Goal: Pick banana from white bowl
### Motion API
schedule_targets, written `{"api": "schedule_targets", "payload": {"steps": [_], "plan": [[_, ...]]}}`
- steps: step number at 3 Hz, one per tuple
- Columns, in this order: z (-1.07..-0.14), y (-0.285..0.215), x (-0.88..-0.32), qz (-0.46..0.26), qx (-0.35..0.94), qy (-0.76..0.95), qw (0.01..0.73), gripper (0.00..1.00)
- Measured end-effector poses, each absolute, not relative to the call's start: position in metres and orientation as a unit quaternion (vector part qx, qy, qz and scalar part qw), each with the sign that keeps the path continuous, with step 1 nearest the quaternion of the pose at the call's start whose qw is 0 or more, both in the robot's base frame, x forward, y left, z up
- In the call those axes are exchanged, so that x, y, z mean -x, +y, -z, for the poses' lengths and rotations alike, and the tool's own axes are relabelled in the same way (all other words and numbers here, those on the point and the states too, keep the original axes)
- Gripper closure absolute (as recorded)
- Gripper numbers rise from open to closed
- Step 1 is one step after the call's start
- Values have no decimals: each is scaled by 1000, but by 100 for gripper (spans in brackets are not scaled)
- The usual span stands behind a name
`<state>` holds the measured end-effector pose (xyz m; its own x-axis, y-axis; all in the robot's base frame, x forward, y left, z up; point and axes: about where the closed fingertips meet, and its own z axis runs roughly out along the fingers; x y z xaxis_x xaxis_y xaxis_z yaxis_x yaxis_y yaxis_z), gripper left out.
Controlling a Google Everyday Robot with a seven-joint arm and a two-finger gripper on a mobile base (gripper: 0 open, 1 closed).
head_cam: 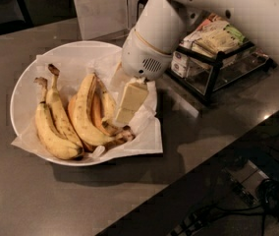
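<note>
Hanging over white bowl (22, 88), pincer (129, 102) by banana (108, 107), rack pkts (213, 36) unreadable

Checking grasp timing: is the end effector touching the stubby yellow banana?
Cannot tell. In the camera view the end effector, low over the wide white bowl, overlaps the stubby yellow banana; neither contact nor gap shows.
</note>
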<state>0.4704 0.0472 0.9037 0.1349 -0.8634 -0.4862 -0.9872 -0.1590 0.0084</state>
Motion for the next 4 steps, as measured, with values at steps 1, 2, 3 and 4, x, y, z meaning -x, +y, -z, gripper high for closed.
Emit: {"api": "schedule_targets", "payload": {"steps": [1, 2, 3, 4], "plan": [[-908, 53, -461, -196, 741, 625, 150, 32], [-914, 56, -451, -195, 743, 623, 146, 32], [-919, 52, -439, -191, 740, 627, 148, 31], [-918, 46, -429, -193, 733, 634, 153, 31]]}}
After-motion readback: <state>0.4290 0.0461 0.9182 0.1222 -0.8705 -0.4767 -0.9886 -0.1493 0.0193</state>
